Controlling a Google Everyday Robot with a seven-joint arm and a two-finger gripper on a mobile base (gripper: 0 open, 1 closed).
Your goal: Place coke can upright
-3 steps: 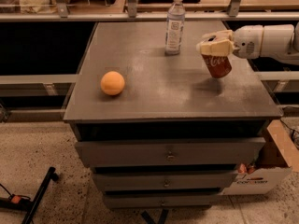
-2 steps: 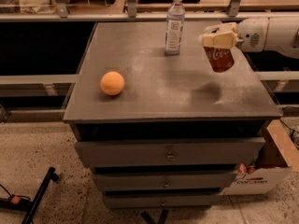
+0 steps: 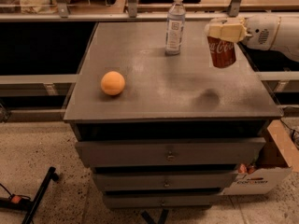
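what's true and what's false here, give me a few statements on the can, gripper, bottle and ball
1. The gripper holds the coke can above the table, on the right side of the view. True.
2. The orange ball lies to the right of the water bottle in the picture. False: it lies to the left, nearer the front edge.
3. The water bottle stands upright with its cap on. True.
4. The coke can touches the water bottle. False: they are apart, with the can to the bottle's right.
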